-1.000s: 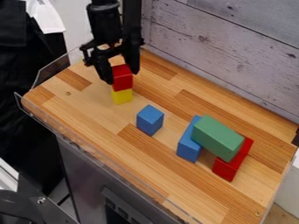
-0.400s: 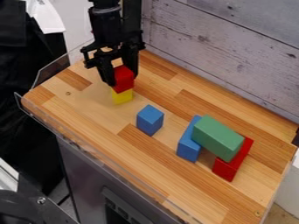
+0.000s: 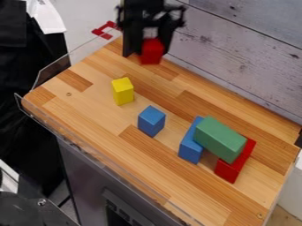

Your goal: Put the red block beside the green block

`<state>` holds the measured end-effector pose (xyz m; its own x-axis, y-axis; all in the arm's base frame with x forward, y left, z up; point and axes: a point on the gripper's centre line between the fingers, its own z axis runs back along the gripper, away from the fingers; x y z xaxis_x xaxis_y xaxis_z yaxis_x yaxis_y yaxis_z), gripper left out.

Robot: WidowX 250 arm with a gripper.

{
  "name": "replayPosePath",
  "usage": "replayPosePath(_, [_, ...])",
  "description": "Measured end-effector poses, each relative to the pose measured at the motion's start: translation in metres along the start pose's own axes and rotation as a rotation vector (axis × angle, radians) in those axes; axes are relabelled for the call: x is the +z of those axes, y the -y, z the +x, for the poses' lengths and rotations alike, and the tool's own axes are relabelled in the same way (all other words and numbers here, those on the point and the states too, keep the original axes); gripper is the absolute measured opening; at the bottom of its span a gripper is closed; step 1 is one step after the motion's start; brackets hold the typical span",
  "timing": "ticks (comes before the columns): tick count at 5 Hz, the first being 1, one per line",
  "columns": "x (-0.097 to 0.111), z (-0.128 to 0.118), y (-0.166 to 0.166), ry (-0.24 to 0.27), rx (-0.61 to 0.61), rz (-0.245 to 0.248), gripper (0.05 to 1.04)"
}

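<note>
The claw (image 3: 152,42) holds a red block (image 3: 152,51) up high. On the counter (image 3: 77,103), a green block (image 3: 220,138) lies across a long blue block and a long red block.

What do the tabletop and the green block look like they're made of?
The rectangular tabletop looks like wood with a smooth, lightly finished surface: grain and joined light and dark strips show. The green rectangular block is probably painted wood, matte, with an even colour and crisp edges, though no grain shows, so plastic or foam remains possible.
</note>
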<state>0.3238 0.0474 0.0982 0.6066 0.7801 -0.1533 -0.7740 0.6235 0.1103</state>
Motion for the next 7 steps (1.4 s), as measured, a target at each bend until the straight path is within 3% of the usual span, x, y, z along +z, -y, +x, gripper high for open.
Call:
replayPosePath(2, [-0.026,-0.004,0.039,-0.11,-0.178,0.1,0.58])
replayPosePath(3, [-0.035,-0.009,0.046,-0.146,-0.214,0.07,0.58])
replayPosePath(6, [-0.086,-0.033,0.029,-0.255,-0.192,0.064,0.58])
replayPosePath(7, [-0.082,-0.033,0.026,-0.222,-0.194,0.039,0.58])
